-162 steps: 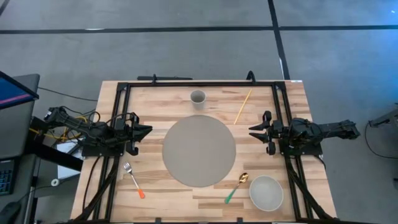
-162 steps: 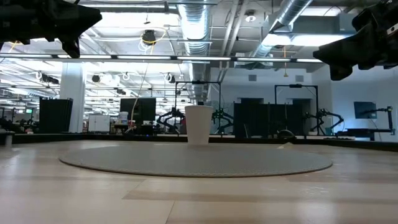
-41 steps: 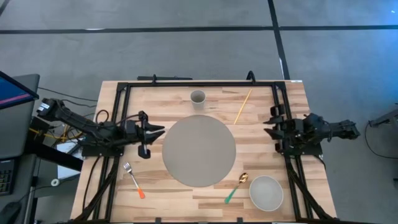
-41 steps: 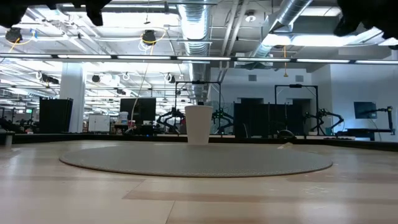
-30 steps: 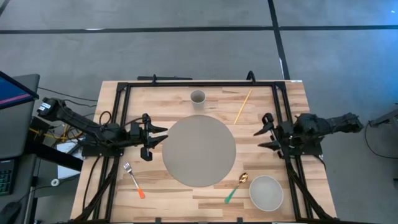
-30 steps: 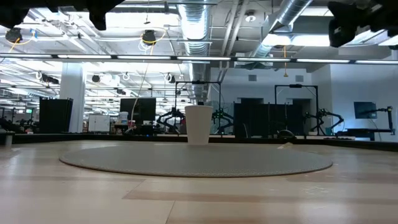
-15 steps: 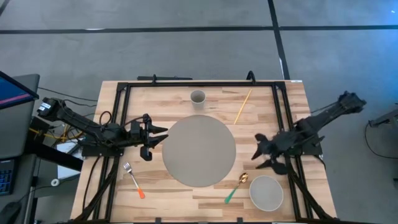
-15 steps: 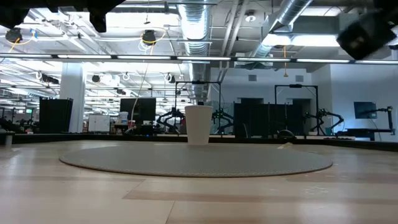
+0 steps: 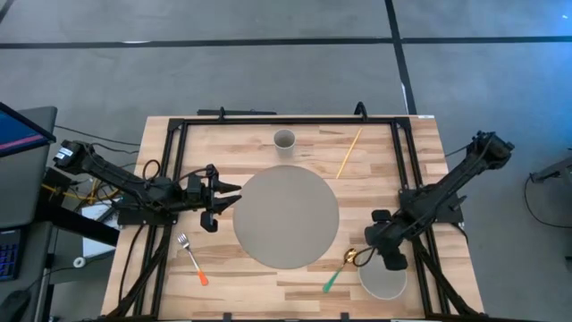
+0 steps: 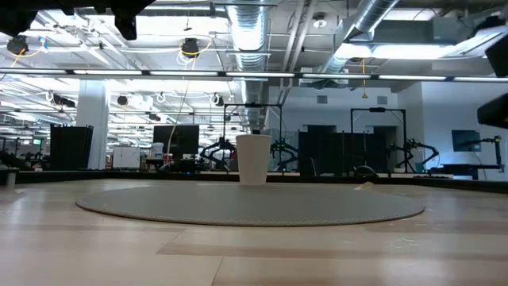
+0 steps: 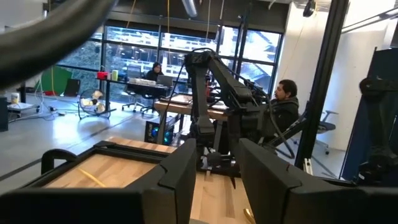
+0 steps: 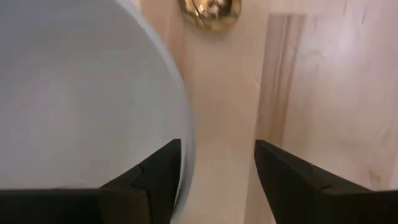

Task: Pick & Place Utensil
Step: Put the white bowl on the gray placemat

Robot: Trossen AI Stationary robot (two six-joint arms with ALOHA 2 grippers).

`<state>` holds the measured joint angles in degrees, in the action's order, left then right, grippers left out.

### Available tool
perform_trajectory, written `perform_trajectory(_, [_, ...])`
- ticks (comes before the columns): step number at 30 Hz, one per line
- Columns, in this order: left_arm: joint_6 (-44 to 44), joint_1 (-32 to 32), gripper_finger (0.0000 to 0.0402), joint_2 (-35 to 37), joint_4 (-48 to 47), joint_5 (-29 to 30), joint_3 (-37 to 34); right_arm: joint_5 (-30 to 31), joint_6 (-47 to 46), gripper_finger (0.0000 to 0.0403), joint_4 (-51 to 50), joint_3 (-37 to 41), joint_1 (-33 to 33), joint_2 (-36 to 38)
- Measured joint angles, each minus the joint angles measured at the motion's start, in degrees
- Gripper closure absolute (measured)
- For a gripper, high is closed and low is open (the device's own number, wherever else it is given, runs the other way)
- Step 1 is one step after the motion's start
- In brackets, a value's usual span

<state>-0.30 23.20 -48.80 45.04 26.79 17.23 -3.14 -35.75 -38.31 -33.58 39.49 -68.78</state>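
Note:
A spoon (image 9: 344, 266) with a gold bowl and a green handle lies flat near the table's near edge, beside a pale bowl (image 9: 379, 284). A fork (image 9: 190, 258) with an orange handle lies on the near left. My right gripper (image 9: 368, 257) is open and points down, over the pale bowl's rim. In the right wrist view its fingers (image 12: 292, 180) straddle the bowl's rim (image 12: 177, 106), with bare wood by one finger and the gold spoon bowl (image 12: 210, 12) ahead. My left gripper (image 9: 228, 199) is open and hovers at the round mat's left edge.
A round grey mat (image 9: 286, 217) fills the table's middle. A white cup (image 9: 284, 140) stands behind it and a yellow stick (image 9: 349, 152) lies on the far right. A black frame (image 9: 286, 120) borders the work area. People sit in the room beyond (image 11: 286, 102).
My right arm has swung from the mat's right side toward the table's near edge. It has tipped its gripper down and lowered it over the bowl's rim. The left arm has moved slightly toward the mat.

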Motion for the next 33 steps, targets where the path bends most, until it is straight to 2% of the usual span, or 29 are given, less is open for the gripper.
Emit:
perform_trajectory(3, [0.0,0.0,0.028,0.0,0.0,0.0,0.0,0.0,1.5,0.0213,-1.0,0.0,0.1,-1.6])
perform_trajectory(6, [-0.2,0.0,0.028,0.0,0.0,-0.1,0.0,-0.3,1.6,0.0241,-1.0,0.0,0.1,-1.3])
perform_trajectory(13, [-0.2,0.0,0.028,0.0,0.0,-0.1,0.0,-6.2,1.7,0.0386,-1.0,0.0,-2.2,1.9])
perform_trajectory(15, [-0.2,0.0,0.028,0.0,0.0,-0.1,0.0,-6.6,0.6,0.039,-1.5,-0.7,-3.8,2.5])
perform_trajectory(19, [-0.2,0.0,0.028,0.0,0.0,-0.1,0.0,-5.7,2.7,0.0396,-0.9,-7.5,-8.4,2.6])
perform_trajectory(22, [-0.5,0.0,0.028,0.0,0.0,-0.1,0.0,1.2,14.1,0.0397,2.5,-12.9,-11.5,2.7])
perform_trajectory(24, [-1.8,0.0,0.028,0.0,0.0,-0.1,0.0,10.4,20.1,0.0393,7.3,-15.1,-13.5,2.6])
perform_trajectory(27, [-4.6,0.0,0.028,0.0,0.1,-0.1,0.0,22.4,23.8,0.0395,16.9,-16.5,-17.3,0.9])
perform_trajectory(30, [-5.1,0.0,0.028,0.0,0.5,-0.1,0.0,25.1,27.7,0.04,27.1,-16.5,-21.7,-2.3])
perform_trajectory(33, [-5.2,0.0,0.028,0.0,1.9,-0.1,0.0,22.3,27.8,0.0397,32.6,-17.0,-26.2,-6.7])
